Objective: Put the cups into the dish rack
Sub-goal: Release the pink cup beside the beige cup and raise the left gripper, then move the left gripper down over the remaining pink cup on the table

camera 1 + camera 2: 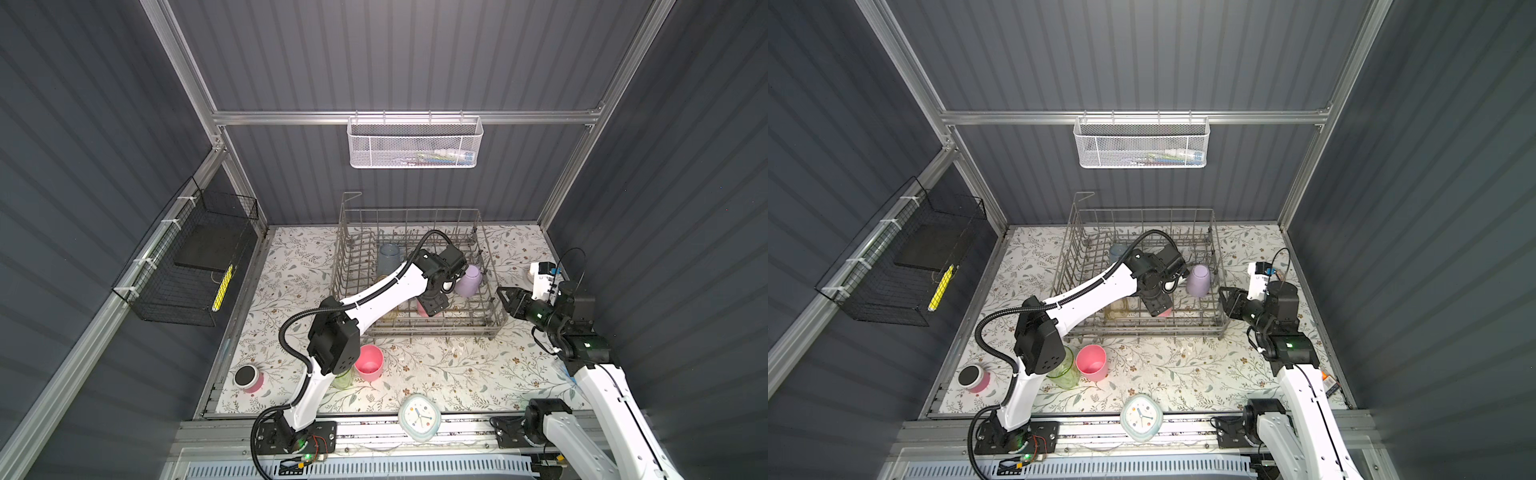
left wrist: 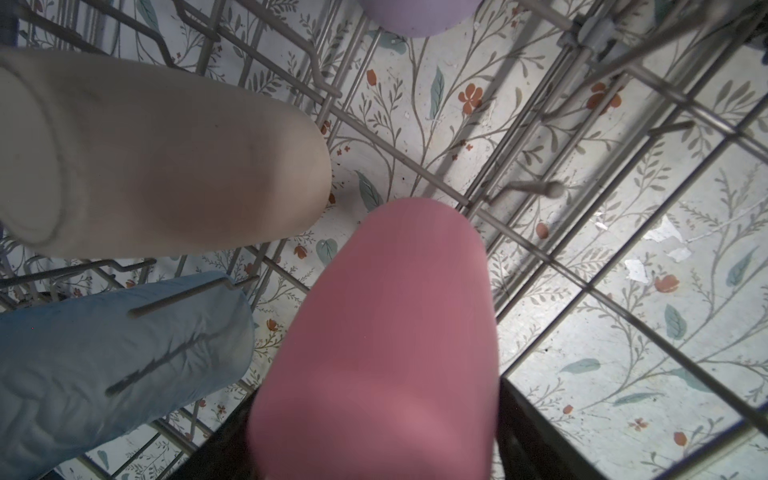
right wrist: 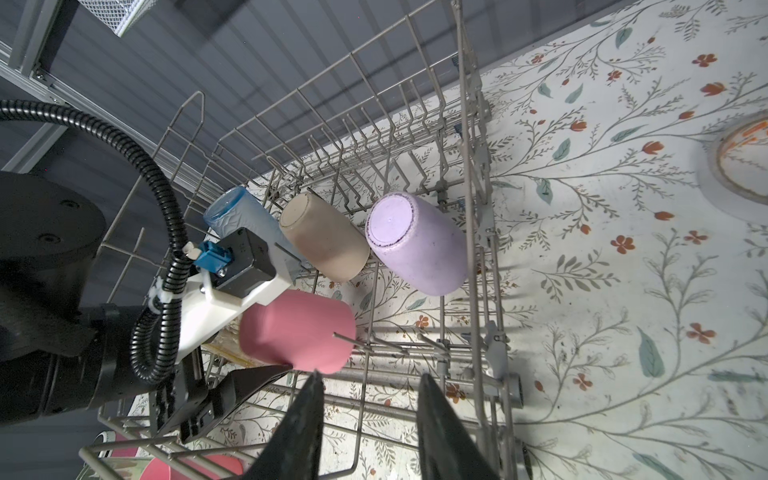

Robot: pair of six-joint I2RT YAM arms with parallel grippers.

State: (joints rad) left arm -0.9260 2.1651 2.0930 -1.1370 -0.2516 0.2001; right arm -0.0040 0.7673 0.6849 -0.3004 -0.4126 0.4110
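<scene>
Placing step: pink cup (image 3: 297, 330) sat between left jaws in dish rack (image 1: 415, 330), grip unclear. Right jaws stood open, empty. Next: release, retract.

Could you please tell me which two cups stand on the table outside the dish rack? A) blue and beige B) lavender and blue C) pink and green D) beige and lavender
C: the pink cup and the green cup stand upright on the table in front of the dish rack, while the lavender cup, blue cup and beige cup sit inside it.
</scene>
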